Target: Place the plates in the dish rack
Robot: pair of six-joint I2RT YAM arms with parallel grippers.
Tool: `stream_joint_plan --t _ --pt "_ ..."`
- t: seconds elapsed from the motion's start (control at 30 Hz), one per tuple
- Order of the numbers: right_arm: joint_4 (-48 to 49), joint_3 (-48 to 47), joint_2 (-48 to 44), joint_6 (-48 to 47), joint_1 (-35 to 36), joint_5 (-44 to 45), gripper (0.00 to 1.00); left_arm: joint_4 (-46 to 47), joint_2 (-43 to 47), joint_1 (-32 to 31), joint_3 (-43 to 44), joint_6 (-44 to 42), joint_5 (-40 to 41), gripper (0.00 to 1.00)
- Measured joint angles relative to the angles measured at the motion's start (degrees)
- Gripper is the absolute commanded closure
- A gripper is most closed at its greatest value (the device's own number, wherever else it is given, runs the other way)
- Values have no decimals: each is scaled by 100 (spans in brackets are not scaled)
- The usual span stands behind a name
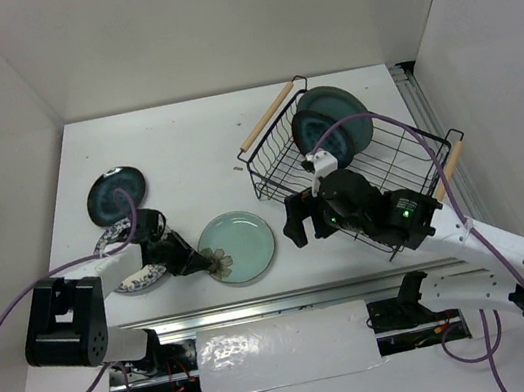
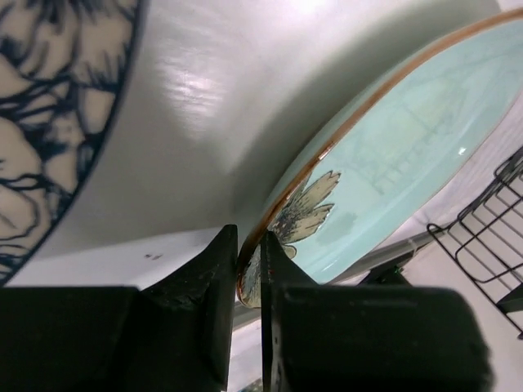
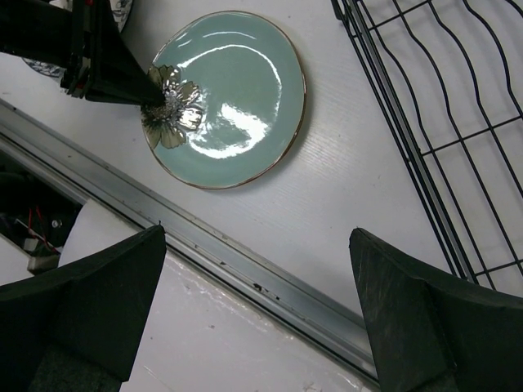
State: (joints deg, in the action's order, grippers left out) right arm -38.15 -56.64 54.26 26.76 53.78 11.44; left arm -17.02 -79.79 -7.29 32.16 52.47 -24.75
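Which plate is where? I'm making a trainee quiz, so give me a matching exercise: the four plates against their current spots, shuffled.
1 grey-teal plate
2 navy plate
3 mint plate
4 blue-floral plate

A rim pinched by the left gripper
B partly under the left arm
C in the dish rack
D flat on the table, back left

Pairs: 1-C, 2-D, 3-A, 4-B

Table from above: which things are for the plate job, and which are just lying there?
For the job: round pale mint ceramic plate with flower, glossy dark navy plate, white plate with blue flowers, grey-teal plate, black wire dish rack.
Just lying there: tiny dark speck, white sheet.
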Motion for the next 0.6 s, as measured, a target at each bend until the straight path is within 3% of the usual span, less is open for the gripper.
stream_joint_plan --t 0.37,0.6 --pt "-42 -35 101 66 17 -66 0 -704 776 -15 518 -37 420 100" --pt "-24 -334 376 83 74 -195 0 -1440 1174 70 1141 -568 564 100"
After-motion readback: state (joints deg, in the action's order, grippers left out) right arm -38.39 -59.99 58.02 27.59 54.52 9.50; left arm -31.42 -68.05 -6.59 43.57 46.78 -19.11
